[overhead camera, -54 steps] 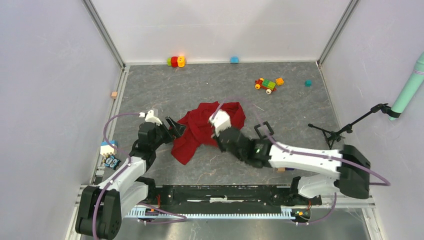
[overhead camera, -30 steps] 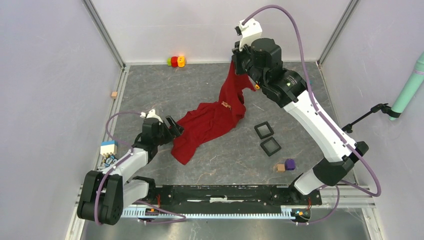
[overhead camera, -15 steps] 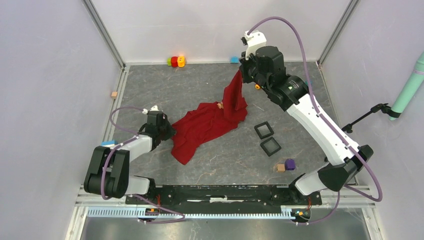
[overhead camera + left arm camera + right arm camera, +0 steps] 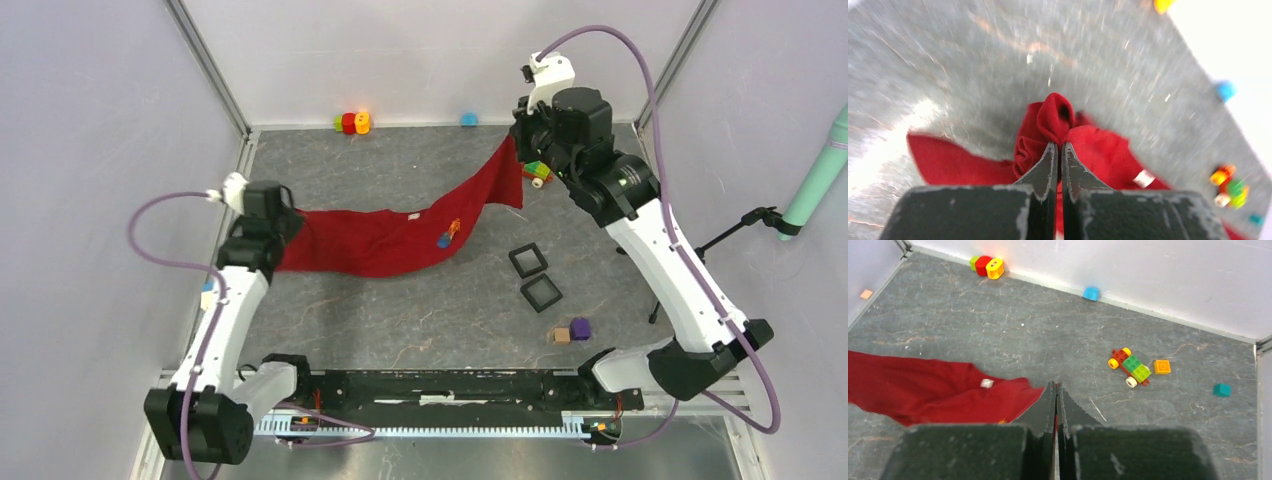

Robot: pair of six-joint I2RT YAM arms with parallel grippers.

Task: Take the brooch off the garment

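Note:
The red garment (image 4: 380, 240) hangs stretched out between my two grippers above the grey floor. My left gripper (image 4: 282, 222) is shut on its bunched left end, where red cloth (image 4: 1053, 117) bulges past the fingertips of the left gripper (image 4: 1058, 145). High at the back right, my right gripper (image 4: 517, 145) is shut on the other end, and a thin strip of red shows between the pressed jaws of the right gripper (image 4: 1056, 386). The brooch (image 4: 448, 233), a small orange and blue piece, sits on the cloth right of centre. A white label (image 4: 986, 383) shows on the garment (image 4: 933, 392).
Two black square frames (image 4: 534, 276) lie right of the garment. A toy car (image 4: 1129, 367) and an orange block (image 4: 1162, 366) lie under the right arm. Coloured blocks (image 4: 351, 122) and a blue block (image 4: 468, 119) sit by the back wall. Purple and tan blocks (image 4: 571, 331) lie front right.
My left gripper has shut on the garment's left end and risen to the back left. The right arm has swung right, pulling the cloth out flat, so the brooch now faces up.

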